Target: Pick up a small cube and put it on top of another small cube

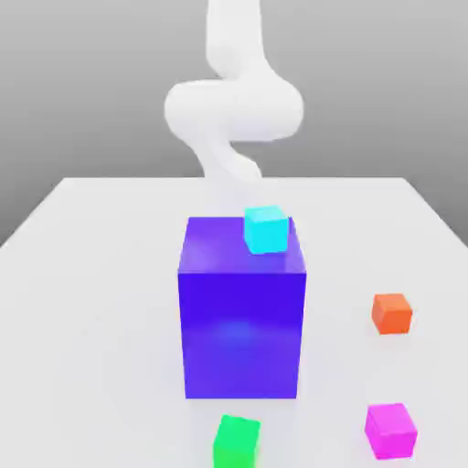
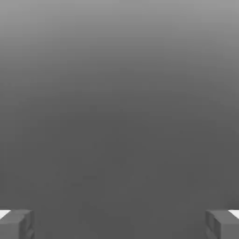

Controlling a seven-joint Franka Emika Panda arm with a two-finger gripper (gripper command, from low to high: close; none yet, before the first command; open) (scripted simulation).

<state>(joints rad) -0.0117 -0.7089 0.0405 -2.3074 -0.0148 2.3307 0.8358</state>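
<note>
- You have the gripper [image 2: 119, 224] standing wide, its two fingertips well apart in the hand view, with nothing held between them.
- Your white Panda arm [image 1: 235, 110] rises behind the large blue box [image 1: 241, 334] in the exterior view; its lower stretch almost melts into the pale surface.
- That box stands upright on the white tabletop [image 1: 101, 302], near the middle of the exterior view, one flat side turned to the camera.
- Up on the box you can see the cyan cube [image 1: 266, 230], lying towards the exterior view's right part of the top face.
- Down on the tabletop, between the box and the camera, you have the green cube [image 1: 237, 442], turned a little and cut by the exterior view's lower edge.
- Over to the exterior view's right you find the magenta cube [image 1: 391, 431], apart from the box and nearer the camera.
- Beyond it, farther from the camera, sits the orange cube [image 1: 392, 314], also on the tabletop and touching neither the box nor the magenta cube.
- None of your four small cubes is stacked on another.
</note>
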